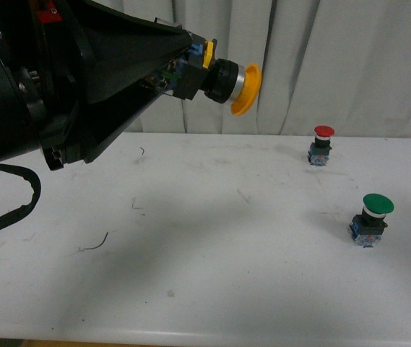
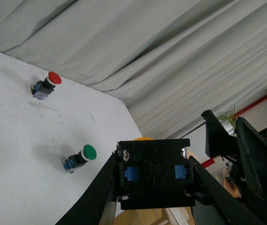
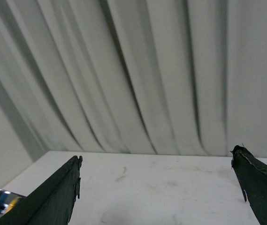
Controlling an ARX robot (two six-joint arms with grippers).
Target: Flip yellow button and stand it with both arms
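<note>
Grip: left gripper (image 1: 176, 69) clamped on dark base of yellow button (image 1: 218, 76), high in air above table (image 1: 205, 282), cap pointing sideways. Right gripper (image 3: 156, 158) spread wide, empty. Button looks rigid and light; round cap likely slippery, so take flat-sided base or collar.

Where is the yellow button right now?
Front view, upper left: the yellow button hangs above the table in the left gripper, left of the red button.
</note>
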